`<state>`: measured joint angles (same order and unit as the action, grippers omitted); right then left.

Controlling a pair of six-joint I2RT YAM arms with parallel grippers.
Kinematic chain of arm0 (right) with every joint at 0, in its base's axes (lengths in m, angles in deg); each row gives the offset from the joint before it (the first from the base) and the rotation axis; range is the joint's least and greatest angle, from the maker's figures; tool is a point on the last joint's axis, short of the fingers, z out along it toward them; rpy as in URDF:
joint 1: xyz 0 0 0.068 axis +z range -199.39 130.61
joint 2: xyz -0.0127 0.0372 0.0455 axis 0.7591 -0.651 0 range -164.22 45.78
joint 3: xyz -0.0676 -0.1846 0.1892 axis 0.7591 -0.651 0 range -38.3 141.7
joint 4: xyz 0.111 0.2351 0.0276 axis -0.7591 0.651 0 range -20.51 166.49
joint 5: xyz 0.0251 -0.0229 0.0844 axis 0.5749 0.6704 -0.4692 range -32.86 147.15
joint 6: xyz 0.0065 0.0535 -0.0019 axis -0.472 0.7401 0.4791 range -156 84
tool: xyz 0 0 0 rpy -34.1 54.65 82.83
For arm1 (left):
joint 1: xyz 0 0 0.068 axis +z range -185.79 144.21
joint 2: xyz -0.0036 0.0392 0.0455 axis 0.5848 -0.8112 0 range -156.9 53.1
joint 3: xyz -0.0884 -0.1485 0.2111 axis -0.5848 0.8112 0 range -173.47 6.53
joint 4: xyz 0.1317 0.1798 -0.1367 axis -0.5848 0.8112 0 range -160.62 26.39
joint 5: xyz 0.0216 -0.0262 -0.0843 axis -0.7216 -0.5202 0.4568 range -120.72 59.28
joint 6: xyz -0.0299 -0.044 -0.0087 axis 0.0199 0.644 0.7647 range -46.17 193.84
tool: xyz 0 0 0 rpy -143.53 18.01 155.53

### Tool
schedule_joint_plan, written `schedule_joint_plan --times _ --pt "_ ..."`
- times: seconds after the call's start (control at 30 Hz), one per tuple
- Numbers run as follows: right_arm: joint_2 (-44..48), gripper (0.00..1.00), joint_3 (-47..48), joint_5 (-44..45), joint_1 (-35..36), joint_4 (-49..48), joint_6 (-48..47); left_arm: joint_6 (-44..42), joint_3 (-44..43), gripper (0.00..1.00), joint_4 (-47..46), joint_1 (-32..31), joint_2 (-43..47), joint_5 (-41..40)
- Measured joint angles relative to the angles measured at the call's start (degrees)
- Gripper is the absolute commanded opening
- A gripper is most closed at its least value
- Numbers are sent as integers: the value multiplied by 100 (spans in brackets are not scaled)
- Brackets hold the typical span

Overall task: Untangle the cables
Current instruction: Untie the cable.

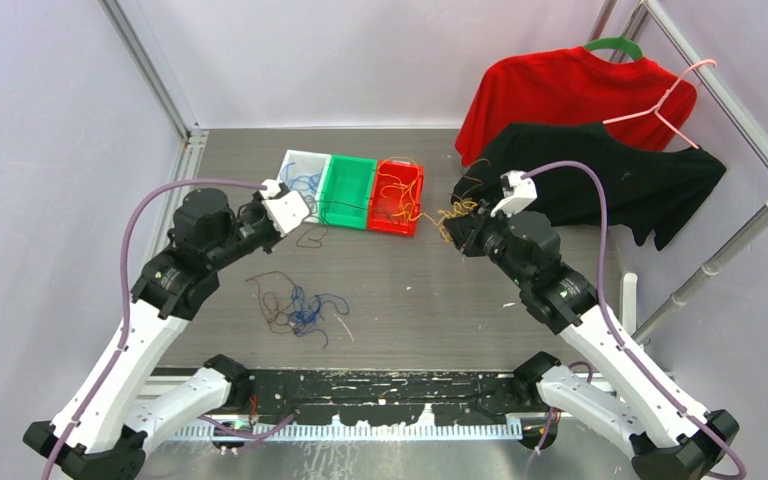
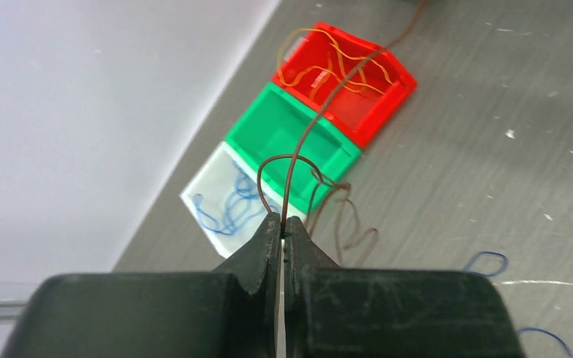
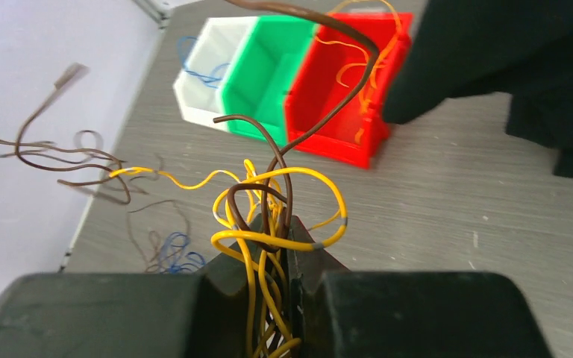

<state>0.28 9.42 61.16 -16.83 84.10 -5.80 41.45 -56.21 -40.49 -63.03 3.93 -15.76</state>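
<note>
My left gripper (image 1: 303,213) (image 2: 282,222) is shut on a thin brown cable (image 2: 321,112). The cable stretches over the green bin (image 1: 348,188) and the red bin (image 1: 397,196) to my right gripper (image 1: 457,222) (image 3: 276,224). My right gripper is shut on a clump of yellow and brown cables (image 3: 268,190), held above the table. A loose tangle of blue and brown cables (image 1: 295,305) lies on the table in front of my left arm. Blue cables (image 2: 227,205) lie in the white bin (image 1: 298,168). Orange cables (image 1: 400,190) lie in the red bin.
A red shirt (image 1: 570,95) and a black shirt (image 1: 620,185) hang at the back right on a green hanger (image 1: 615,45) and a pink hanger (image 1: 665,105). A metal rack pole (image 1: 730,245) stands at the right. Walls close the left and back.
</note>
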Motion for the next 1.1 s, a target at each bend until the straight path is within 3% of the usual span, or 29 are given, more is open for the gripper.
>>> schedule_joint_plan --times 0.6,1.1 --pt "-437 1 -562 1519 -4 872 -98 -1045 -1300 0 -1012 212 -767 -1449" --pt "-459 1 -1078 -28 -7 -498 164 -428 -1696 0 -935 282 -1193 -601"
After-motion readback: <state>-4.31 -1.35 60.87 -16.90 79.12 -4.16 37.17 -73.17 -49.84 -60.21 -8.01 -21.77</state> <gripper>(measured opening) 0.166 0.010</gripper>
